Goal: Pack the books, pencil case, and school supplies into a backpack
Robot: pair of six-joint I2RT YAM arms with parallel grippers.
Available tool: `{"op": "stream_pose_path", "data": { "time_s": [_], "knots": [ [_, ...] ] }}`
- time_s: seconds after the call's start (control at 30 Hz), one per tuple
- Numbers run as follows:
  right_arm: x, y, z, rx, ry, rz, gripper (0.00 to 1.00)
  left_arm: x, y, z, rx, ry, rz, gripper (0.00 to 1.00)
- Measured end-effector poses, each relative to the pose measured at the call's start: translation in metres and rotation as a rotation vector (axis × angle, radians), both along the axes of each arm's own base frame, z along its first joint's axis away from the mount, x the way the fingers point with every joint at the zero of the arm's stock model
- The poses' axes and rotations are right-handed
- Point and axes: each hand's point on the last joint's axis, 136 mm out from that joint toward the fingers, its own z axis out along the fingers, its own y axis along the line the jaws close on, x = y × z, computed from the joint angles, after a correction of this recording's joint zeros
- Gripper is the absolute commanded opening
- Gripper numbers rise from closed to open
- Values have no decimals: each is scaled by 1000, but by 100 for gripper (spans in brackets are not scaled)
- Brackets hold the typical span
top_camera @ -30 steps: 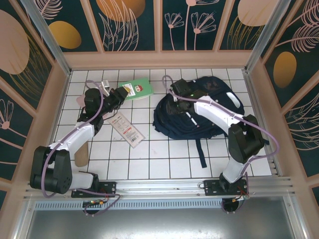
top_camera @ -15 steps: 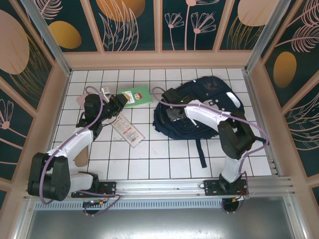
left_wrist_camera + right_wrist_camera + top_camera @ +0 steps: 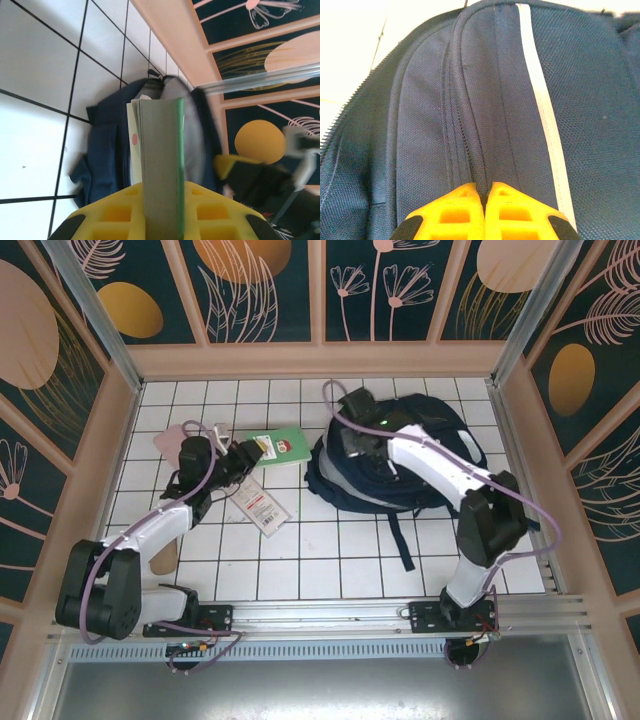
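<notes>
The navy backpack [image 3: 410, 465] lies at the right of the tiled table. My right gripper [image 3: 355, 437] sits on its left upper part, shut on a fold of its fabric beside a zip; in the right wrist view the yellow fingers [image 3: 512, 210] pinch the backpack [image 3: 520, 100]. My left gripper [image 3: 237, 462] is shut on the small green book [image 3: 281, 446], which points toward the backpack. From the left wrist the green book [image 3: 162, 150] stands edge-on between the yellow fingers [image 3: 112, 215], the backpack [image 3: 102, 150] beyond. The white-and-red school supplies packet [image 3: 259, 505] lies flat. The pink pencil case [image 3: 168, 437] rests at the far left.
A tan flat object [image 3: 163, 554] lies by the left wall near my left arm. Wooden walls enclose the table on three sides. A dark backpack strap [image 3: 400, 540] trails toward the near edge. Bare tiles lie along the front middle.
My right gripper has shut on the backpack fabric and pulled it toward the back. My left gripper has carried the green book nearer and slightly right, toward the backpack.
</notes>
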Motion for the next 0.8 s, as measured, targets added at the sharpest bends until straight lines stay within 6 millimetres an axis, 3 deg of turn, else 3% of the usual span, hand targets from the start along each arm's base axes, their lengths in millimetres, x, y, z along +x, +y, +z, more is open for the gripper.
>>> {"op": "stream_pose_path", "data": {
  "time_s": [0.1,0.27,0.63,0.8],
  "knots": [
    [7,-18,36,86,-51,-28,0,-1,-21,-13,-1,27,-32,2],
    [10,-44,63,208,-67,-61,0,3,-62,-34,-10,75,-80,1],
    [9,-44,70,350,-21,-59,0,37,-182,-23,-111,30,-194,0],
    [9,-44,71,373,-14,-61,0,49,-240,-32,-134,35,-256,0]
  ]
}}
